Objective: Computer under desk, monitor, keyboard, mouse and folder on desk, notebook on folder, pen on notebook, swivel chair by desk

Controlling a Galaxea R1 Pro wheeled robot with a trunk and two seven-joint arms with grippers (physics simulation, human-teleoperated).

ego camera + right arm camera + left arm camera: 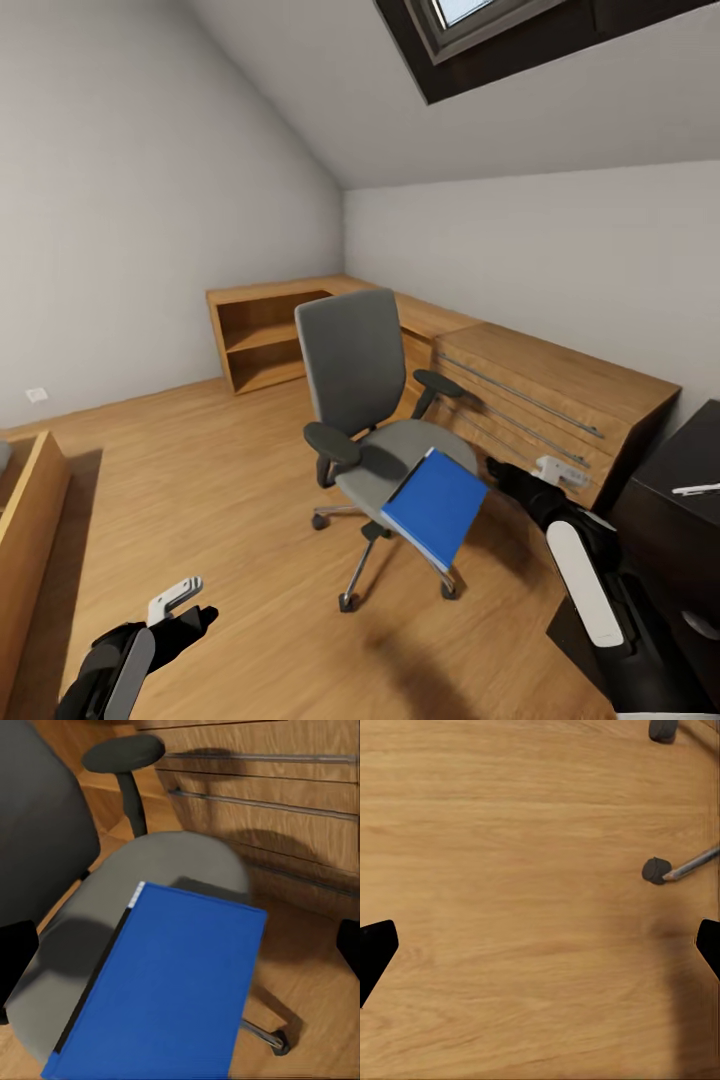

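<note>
The grey swivel chair point(365, 400) stands in the middle of the wooden floor. A bright blue folder point(435, 505) lies on the front of its seat and overhangs the edge. My right gripper point(545, 475) hovers just right of the folder, open and holding nothing. In the right wrist view the folder point(165, 982) lies between the spread fingertips point(16, 952), with the grey seat point(187, 862) behind it. My left gripper point(178, 602) hangs low over the floor at the near left, open and empty. A thin white pen point(697, 489) lies on the black desk point(680, 450) at the far right.
A light wooden drawer chest point(540, 400) runs along the right wall behind the chair, joined to an open wooden shelf point(262, 345) in the corner. A wooden bed frame point(30, 520) sits at the left edge. Chair casters point(656, 870) show on the floor near my left gripper.
</note>
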